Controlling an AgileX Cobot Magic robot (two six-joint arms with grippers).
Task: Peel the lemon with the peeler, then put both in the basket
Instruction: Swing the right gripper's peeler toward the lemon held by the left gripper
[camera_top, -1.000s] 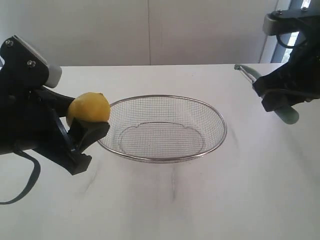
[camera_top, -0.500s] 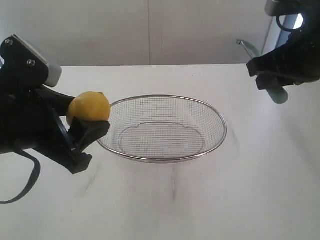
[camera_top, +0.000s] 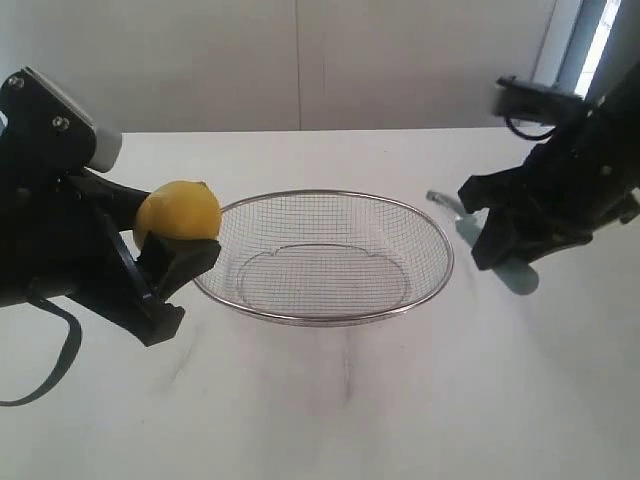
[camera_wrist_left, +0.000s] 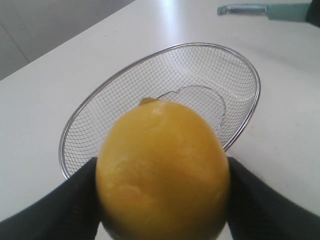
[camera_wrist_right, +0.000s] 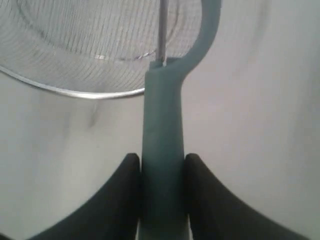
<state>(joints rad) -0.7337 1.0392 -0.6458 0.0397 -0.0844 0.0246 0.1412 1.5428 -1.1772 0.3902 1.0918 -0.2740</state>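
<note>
My left gripper is shut on the yellow lemon, holding it above the table just left of the basket's rim; in the left wrist view the lemon fills the space between both black fingers. The wire-mesh basket sits empty at the table's middle. My right gripper is shut on the teal handle of the peeler, right of the basket, with the blade head pointing toward the rim. In the right wrist view the peeler is clamped between the fingers and its head reaches over the basket.
The white table stretches in front of the basket. A pale wall stands behind the table, with a window strip at the far right.
My right arm has swung down and leftward with the peeler, from high at the right edge to just beside the basket's right rim. The left arm and lemon have stayed still.
</note>
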